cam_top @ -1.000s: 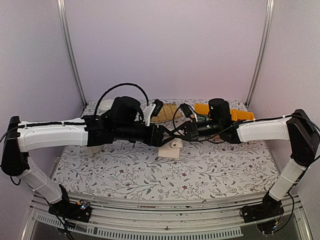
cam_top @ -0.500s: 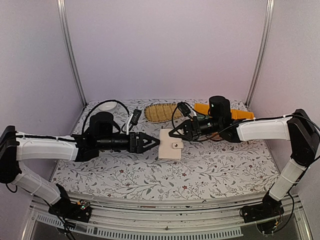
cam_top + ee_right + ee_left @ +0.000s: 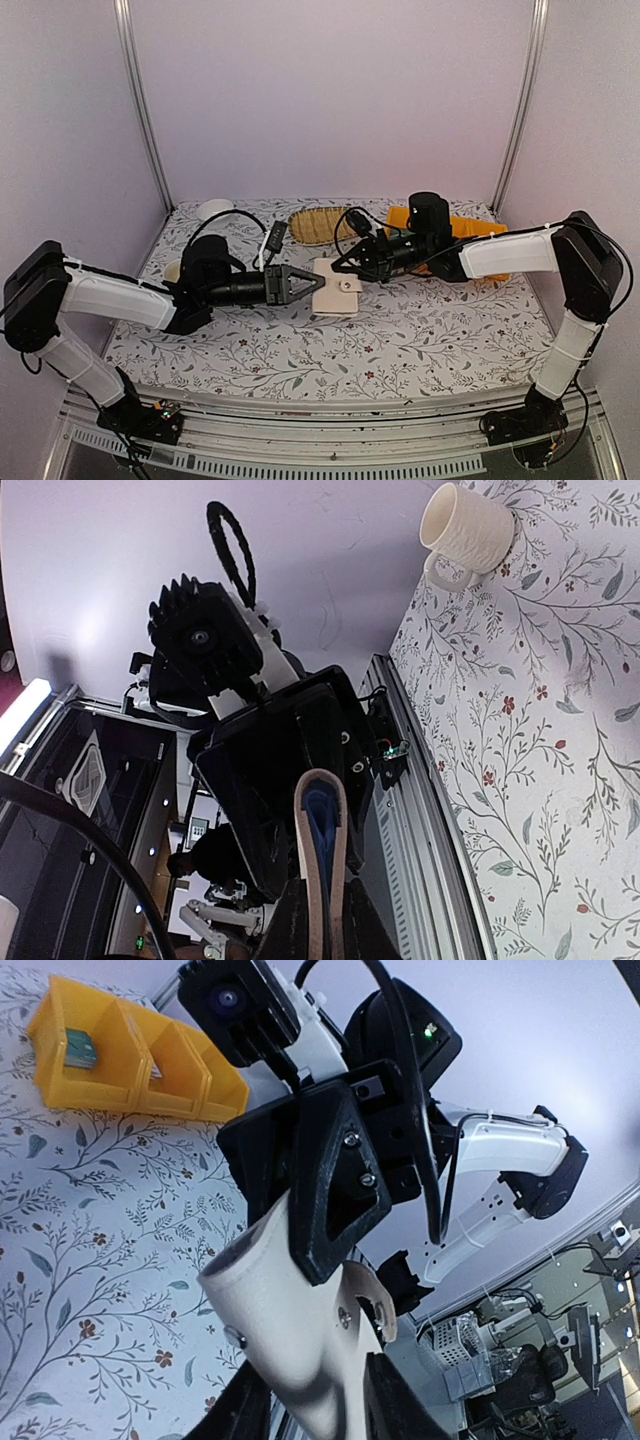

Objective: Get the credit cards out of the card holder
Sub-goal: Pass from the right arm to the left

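The beige card holder (image 3: 336,288) hangs folded above the table's middle, held by my right gripper only. My left gripper (image 3: 312,284) is open around its left edge. In the left wrist view the holder (image 3: 290,1330) sits between my fingers (image 3: 400,1400), snap tab outward. My right gripper (image 3: 343,266) is shut on its upper right edge. In the right wrist view the holder (image 3: 320,870) stands edge-on between the fingers, and a light blue card (image 3: 318,815) shows inside the fold. The red-pink card is hidden.
Yellow bins (image 3: 462,230) stand at the back right, also in the left wrist view (image 3: 130,1055). A woven straw mat (image 3: 318,226) lies behind the holder. A white cup (image 3: 465,528) stands at the left, and a white dish (image 3: 212,210) at the back left.
My left arm has drawn back and dropped low, and its fingers are now open around the holder's left edge. My right gripper moved slightly left with the holder.
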{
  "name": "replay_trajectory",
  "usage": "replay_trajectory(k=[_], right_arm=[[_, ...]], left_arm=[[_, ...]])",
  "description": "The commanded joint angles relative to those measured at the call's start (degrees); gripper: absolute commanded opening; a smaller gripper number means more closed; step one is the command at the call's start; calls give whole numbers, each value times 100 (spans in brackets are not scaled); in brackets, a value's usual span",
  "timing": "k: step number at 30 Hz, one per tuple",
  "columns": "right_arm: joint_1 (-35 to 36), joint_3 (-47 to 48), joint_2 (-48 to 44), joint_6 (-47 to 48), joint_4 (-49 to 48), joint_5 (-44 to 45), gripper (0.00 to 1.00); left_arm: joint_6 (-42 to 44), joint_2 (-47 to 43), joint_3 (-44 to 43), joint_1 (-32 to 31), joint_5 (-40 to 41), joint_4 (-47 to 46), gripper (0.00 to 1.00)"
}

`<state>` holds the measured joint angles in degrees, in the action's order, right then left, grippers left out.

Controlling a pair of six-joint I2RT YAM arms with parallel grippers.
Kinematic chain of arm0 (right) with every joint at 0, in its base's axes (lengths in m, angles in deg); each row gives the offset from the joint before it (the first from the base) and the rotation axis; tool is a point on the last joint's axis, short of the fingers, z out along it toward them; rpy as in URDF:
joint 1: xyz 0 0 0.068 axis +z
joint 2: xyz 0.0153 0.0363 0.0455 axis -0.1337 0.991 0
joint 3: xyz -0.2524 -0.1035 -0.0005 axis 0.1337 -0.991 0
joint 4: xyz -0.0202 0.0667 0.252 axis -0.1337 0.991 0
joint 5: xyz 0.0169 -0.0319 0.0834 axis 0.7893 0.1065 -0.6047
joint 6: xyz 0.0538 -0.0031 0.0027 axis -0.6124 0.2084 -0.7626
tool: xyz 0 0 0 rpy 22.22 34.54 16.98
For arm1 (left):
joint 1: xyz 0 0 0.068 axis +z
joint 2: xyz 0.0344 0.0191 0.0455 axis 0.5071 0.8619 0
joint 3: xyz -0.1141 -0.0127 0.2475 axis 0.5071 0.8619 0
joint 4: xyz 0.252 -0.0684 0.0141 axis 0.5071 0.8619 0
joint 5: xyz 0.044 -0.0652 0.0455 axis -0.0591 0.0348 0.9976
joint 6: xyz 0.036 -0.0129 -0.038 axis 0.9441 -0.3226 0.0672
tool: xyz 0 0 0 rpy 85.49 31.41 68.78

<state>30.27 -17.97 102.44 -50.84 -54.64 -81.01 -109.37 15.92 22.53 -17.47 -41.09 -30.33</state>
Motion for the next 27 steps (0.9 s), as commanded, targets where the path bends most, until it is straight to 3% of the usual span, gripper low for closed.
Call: replay_trajectory(k=[1,13,15,20,25,27], right_arm=[[-75,193,71,-255,-163,8,1],[-79,249,177,-358,-182,155,1],[-85,255,175,-349,-175,182,2],[-86,240,185,-330,-171,191,1],[-86,236,174,-294,-143,172,2],[-102,245,168,-242,-147,139,13]], left_arm=[[-359,178,140,-53,-269,-768,30],[-783,722,74,-135,-438,-1390,28],[-906,832,57,-172,-485,-1582,23],[-1123,979,53,-197,-516,-1876,0],[-1176,936,87,-195,-499,-1942,0],[-1195,900,102,-185,-468,-1929,0]])
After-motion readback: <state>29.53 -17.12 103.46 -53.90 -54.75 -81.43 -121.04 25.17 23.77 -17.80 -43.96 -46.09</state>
